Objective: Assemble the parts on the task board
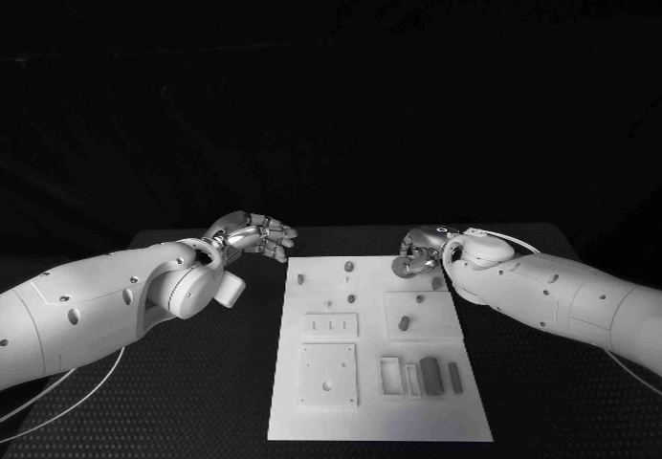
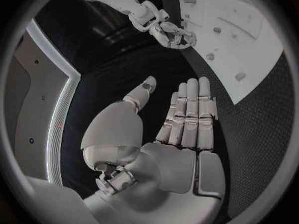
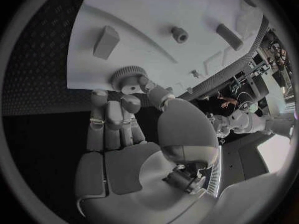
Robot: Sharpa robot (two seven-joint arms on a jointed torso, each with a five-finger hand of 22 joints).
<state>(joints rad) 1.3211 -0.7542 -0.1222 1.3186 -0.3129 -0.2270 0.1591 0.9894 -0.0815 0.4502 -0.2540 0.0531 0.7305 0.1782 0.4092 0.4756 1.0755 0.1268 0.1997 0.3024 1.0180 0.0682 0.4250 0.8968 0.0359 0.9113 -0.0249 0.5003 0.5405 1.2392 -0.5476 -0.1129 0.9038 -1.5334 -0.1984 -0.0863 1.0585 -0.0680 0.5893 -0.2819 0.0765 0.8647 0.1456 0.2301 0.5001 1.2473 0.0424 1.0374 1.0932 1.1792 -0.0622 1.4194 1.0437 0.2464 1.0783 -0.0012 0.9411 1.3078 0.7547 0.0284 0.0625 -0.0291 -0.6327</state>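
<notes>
Here the flat white rectangular task board (image 1: 380,354) lay in the middle of the black table (image 1: 207,382), long side running away from the robot. The left hand (image 1: 256,235) hung over the table just off the board's far left corner, not touching the board; in the left wrist view its fingers (image 2: 190,114) were straight and side by side, thumb held apart, nothing in its grasp. The right hand (image 1: 421,253) sat at the board's far right corner with fingers curled in. In the right wrist view its fingertips (image 3: 127,102) closed around a small grey toothed wheel (image 3: 127,77), a gear-like part, at the board's edge; whether the wheel was lifted or resting on the board could not be told. Other small grey parts stood on the board: a short peg (image 1: 348,267) near the far edge, another peg (image 1: 299,279) by the left edge, a stub (image 1: 405,324) toward the middle. Near the right near corner, dark oblong blocks (image 1: 431,374) lay side by side beside a pale rectangular slot (image 1: 390,375). A square raised plate (image 1: 330,375) occupied the near left part.
</notes>
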